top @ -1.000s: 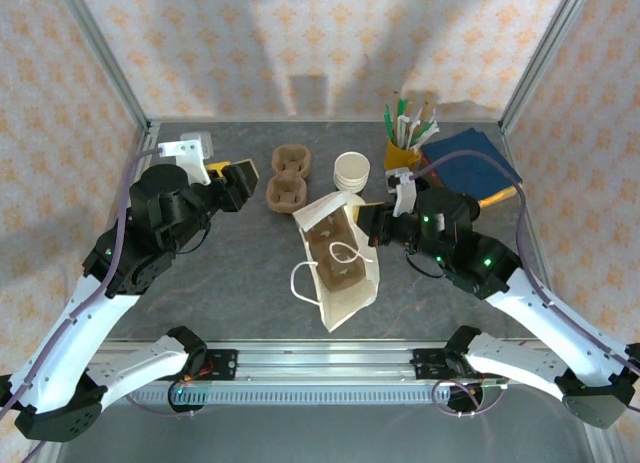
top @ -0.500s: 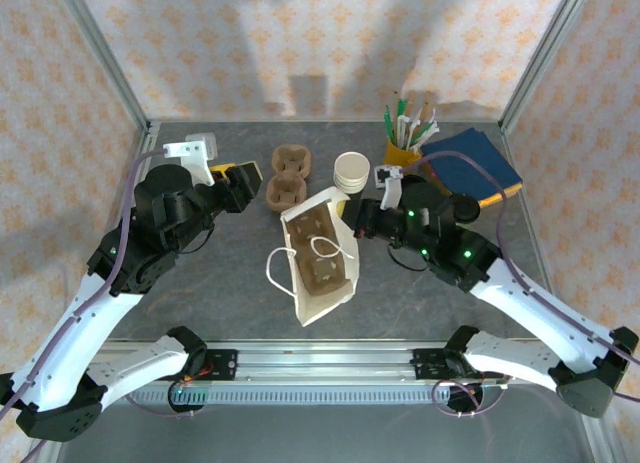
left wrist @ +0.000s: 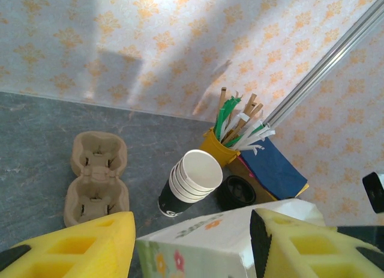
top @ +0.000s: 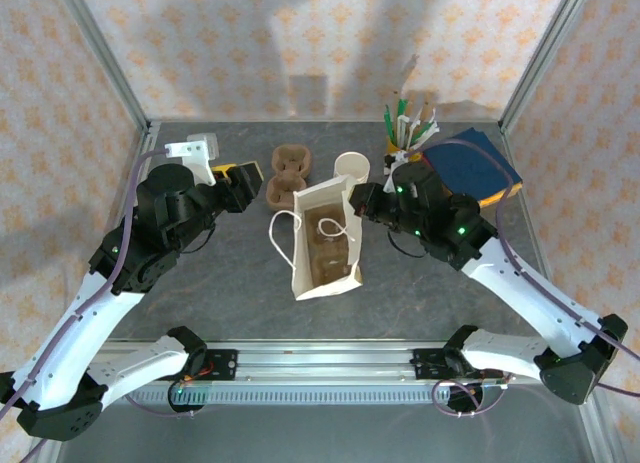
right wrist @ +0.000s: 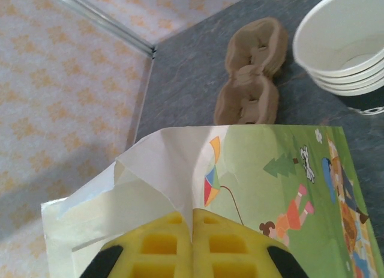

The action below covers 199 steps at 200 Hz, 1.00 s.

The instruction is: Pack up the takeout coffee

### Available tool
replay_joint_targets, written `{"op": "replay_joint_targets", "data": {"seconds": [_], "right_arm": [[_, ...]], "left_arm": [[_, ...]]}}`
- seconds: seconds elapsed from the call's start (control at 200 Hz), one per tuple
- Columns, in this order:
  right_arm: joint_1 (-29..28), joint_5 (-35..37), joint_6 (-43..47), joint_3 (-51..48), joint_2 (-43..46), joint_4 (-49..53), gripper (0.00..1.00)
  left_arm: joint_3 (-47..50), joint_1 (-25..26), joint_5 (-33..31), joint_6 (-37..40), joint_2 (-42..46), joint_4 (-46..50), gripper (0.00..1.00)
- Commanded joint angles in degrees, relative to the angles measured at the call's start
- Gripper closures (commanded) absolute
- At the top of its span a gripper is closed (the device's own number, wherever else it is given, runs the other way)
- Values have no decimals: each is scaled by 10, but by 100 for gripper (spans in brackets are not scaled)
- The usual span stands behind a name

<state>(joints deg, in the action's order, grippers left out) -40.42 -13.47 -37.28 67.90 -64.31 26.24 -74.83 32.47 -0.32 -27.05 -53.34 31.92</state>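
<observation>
Low black round thing beyond far side of white printed paper bag (top: pixel 325 253); right gripper (right wrist: pixel 192 230) nearer, pinching bag rim; left gripper (top: pixel 243 186) part-open, empty.

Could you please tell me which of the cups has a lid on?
None that I can see; the white stack is open, the yellow cup holds straws.

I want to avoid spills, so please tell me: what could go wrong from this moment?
The right gripper pinches the paper bag only by its thin top edge; it may tear or slip.
The low black round thing stands close beside the stack of cups and the yellow cup; reaching it could topple them.
</observation>
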Motion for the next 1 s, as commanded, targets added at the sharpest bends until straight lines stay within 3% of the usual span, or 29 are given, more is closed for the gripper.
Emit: {"op": "replay_joint_targets", "data": {"seconds": [0.0,0.265,0.591,0.991], "right_arm": [[28,-48,1,9,-5,0,100],[97,-170,16,11,-31,-10,100],[125,-273,-33,-21,-71,-100,100],[135,-218,-11,-12,-100,-102,100]], "left_arm": [[8,-6,-10,-7,4,6,45],[24,-5,-18,-11,16,-5,46],[31,-5,-15,-13,17,-8,49],[31,-5,-9,-17,18,-14,52]]}}
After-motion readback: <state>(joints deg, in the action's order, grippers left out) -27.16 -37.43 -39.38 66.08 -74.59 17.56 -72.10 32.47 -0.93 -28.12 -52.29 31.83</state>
